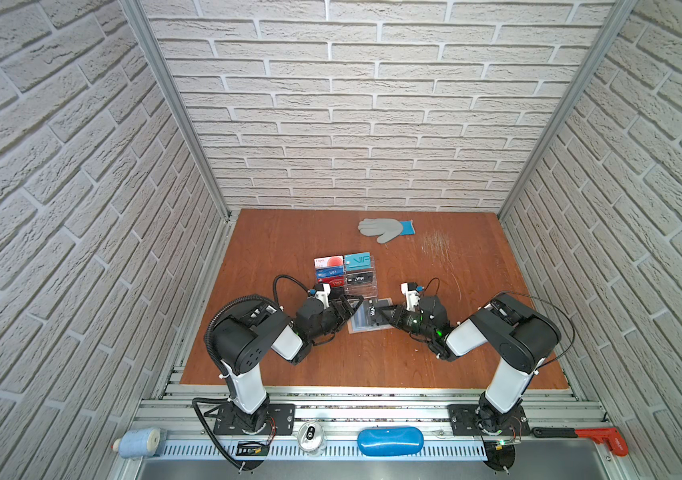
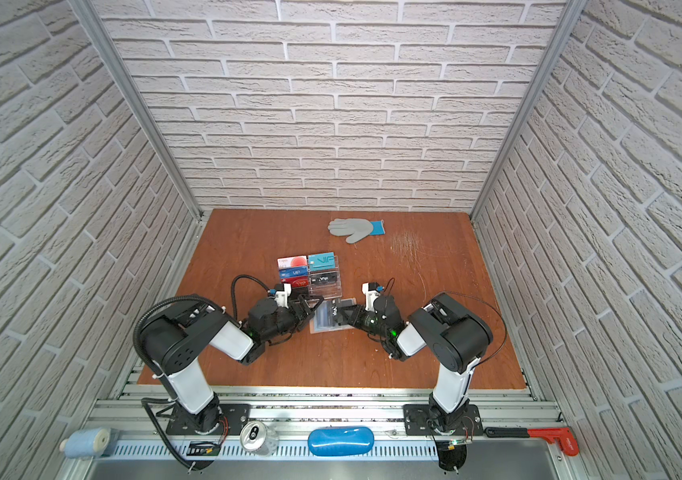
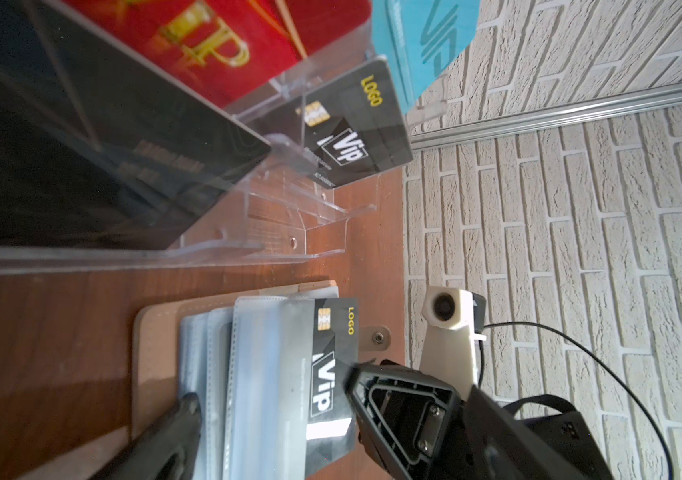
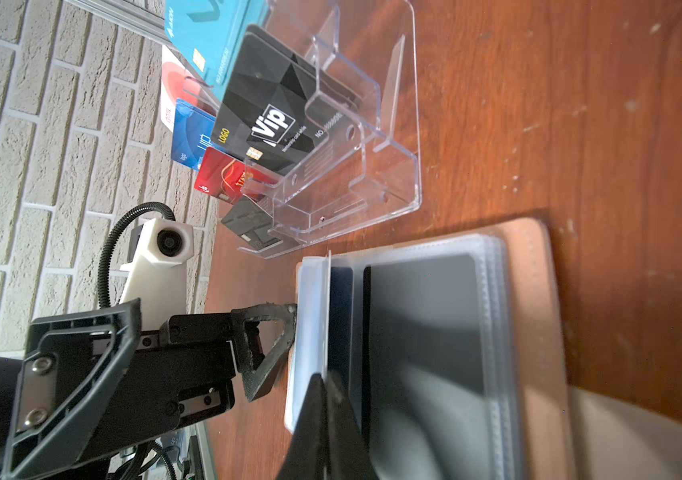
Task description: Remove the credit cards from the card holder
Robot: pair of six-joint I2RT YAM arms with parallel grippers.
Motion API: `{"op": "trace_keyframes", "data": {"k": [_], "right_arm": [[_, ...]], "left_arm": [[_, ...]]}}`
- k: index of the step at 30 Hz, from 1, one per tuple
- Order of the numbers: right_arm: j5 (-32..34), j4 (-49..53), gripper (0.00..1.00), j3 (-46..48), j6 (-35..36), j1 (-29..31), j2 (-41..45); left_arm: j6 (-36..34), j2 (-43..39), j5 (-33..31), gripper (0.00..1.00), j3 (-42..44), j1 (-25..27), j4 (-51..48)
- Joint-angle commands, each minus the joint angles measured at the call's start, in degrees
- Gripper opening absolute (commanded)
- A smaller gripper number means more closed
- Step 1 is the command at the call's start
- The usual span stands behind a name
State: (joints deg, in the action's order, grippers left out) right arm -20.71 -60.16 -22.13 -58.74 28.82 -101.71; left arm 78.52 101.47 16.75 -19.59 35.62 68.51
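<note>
Right end effector [image 4: 323, 380] pinches black VIP card [image 3: 333, 332] partly out of card holder [image 3: 152, 332] sleeve; left end effector [image 1: 354, 312] gapes, empty.

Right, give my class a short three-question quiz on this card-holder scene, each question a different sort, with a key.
1. True or false: the left pincer stands open.
2. Fill in: in the clear stand, the card beside the white card with the red circle is ___.
3. What does the right pincer grip? A the clear stand; B the black VIP card poking from the card holder; C the white card.
Key: 1 true; 2 teal; 3 B.
</note>
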Motion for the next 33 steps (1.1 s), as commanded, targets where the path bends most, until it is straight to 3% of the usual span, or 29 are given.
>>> {"op": "trace_keyframes", "data": {"k": [1,9,22,33], "right_arm": [[0.54,2.14,0.06,0.49,2.56,-0.68,3.08],[1.36,11.81,0.06,0.49,6.66,-1.31,9.76],[11.62,60.96,0.06,-13.42,26.75,-1.31,29.97],[14.56,86.15,0.06,-37.85,49.34,-1.31,26.29]], "left_arm": [[-1.62,0.79,0.49,0.98,0.48,-0.68,-7.57],[-4.19,-0.98,1.79,0.98,-2.25,-1.25,-13.57],[-10.18,-12.45,1.08,0.98,-6.43,-1.52,-30.7],[-15.24,-28.07,1.71,0.98,-12.32,-5.62,-51.32]]}}
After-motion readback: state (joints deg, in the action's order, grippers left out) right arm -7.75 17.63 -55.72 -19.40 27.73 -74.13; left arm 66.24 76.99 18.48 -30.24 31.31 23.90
